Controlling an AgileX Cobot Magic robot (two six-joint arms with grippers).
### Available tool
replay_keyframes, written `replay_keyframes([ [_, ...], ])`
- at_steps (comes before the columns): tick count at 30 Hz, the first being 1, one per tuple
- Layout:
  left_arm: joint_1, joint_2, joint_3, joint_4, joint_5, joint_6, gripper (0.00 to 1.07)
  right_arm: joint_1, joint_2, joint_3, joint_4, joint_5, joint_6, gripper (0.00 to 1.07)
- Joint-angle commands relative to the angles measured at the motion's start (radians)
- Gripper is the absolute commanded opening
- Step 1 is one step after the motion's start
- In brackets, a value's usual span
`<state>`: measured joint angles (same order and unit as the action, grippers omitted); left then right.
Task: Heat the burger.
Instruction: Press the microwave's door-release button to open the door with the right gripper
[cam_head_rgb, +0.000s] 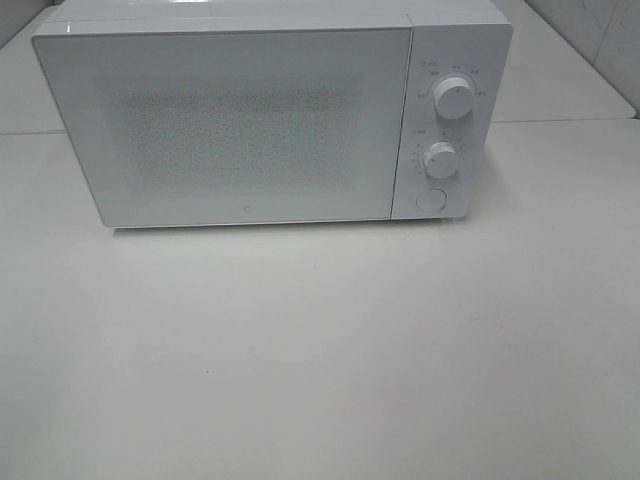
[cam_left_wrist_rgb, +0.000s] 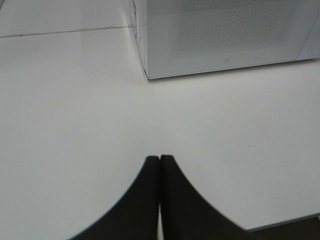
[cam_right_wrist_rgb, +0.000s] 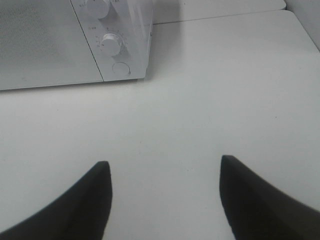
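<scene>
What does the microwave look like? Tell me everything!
The microwave is a white, glossy box standing upright on the white table. Its wide door is shut and speckled with tiny dots, so nothing inside shows. Beside the door are an upper knob, a lower knob and a round button. Only the table touches it.

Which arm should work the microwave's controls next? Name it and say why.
Right, probably. The upper knob, lower knob and round button sit on the microwave's right end, ahead of the right gripper, whose jaws stand open. The left gripper is shut and faces the door's far corner. No burger shows.
</scene>
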<state>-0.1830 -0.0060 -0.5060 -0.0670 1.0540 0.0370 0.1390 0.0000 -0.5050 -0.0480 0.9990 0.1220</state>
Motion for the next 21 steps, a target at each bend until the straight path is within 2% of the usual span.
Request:
replay_keyframes([
  [1, 0.002, -0.019, 0.003, -0.002, -0.013, 0.0, 0.0, -0.006, 0.024, -0.013, -0.004, -0.032, -0.015, 0.59],
  [13, 0.002, -0.019, 0.003, -0.002, -0.013, 0.0, 0.0, -0.006, 0.283, -0.018, -0.004, -0.043, -0.02, 0.59],
  [21, 0.002, -0.019, 0.003, -0.002, -0.013, 0.0, 0.0, -0.006, 0.439, -0.029, -0.001, -0.159, -0.023, 0.59],
])
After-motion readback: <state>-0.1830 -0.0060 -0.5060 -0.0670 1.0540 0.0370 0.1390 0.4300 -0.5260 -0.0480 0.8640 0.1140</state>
